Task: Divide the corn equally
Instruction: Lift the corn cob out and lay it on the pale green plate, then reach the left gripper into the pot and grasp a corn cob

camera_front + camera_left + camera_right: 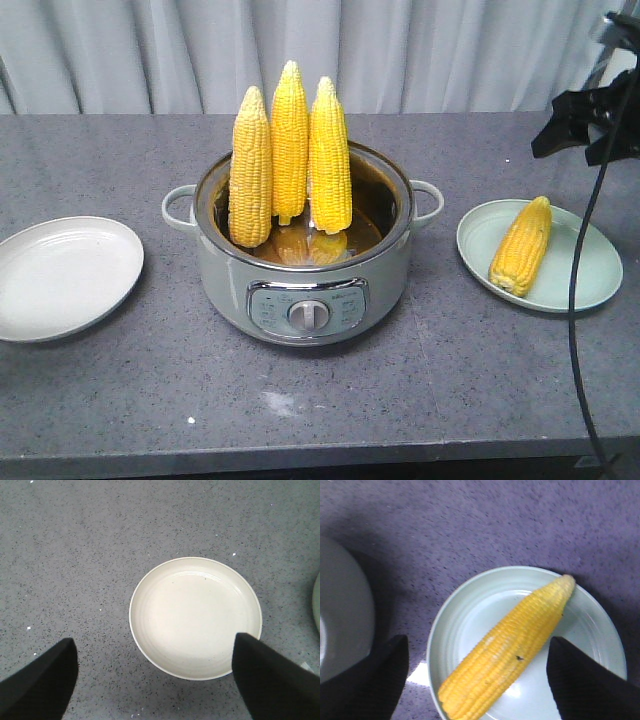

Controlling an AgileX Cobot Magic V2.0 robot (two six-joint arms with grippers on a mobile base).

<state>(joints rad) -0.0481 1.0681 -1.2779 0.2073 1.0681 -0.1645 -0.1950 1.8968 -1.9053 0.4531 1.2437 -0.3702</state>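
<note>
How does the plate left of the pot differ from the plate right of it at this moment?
The left plate is off-white; the right plate is pale green. The left plate is bare, while the right plate holds one corn cob lying flat across it. Both are round and shallow, and they sit on the grey counter on either side of the pot.

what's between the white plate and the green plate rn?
The grey-green cooker pot, holding three upright corn cobs, sits between the white plate and the green plate, with bare countertop on either side. The front view shows it.
</note>
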